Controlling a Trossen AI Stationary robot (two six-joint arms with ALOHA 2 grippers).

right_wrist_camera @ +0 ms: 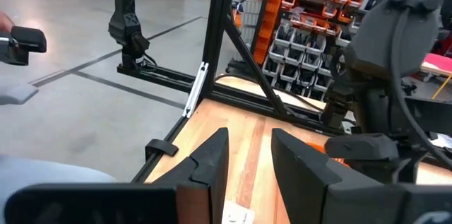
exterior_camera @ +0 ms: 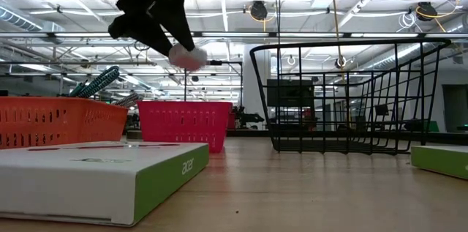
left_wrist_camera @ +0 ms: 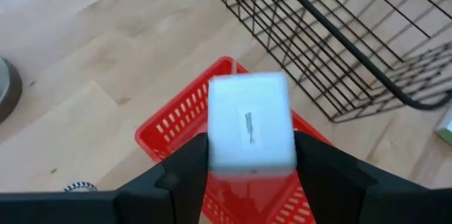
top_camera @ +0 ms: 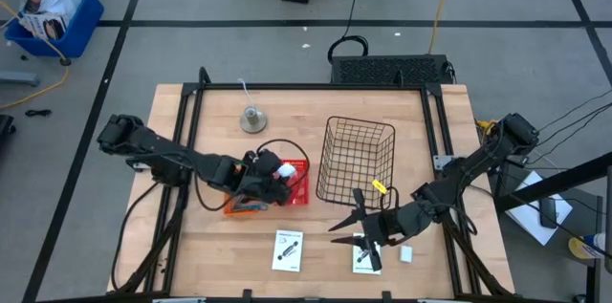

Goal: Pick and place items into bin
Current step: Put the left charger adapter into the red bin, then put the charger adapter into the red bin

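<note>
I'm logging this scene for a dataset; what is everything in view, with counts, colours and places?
White block: one, held over the red bin.
Second white block: one, table's near edge, beside the right box.
Red bin: one, table centre-left.
Orange bin: one, beside the red bin; holds a teal-handled tool.
Wire basket: one, black, table centre.
Boxes: two, flat, white-topped with green sides, near edge; the right one lies under the right gripper.
Bell: one, grey metal, far left.
Left gripper: shut on the block.
Right gripper: open, above the right box.
</note>
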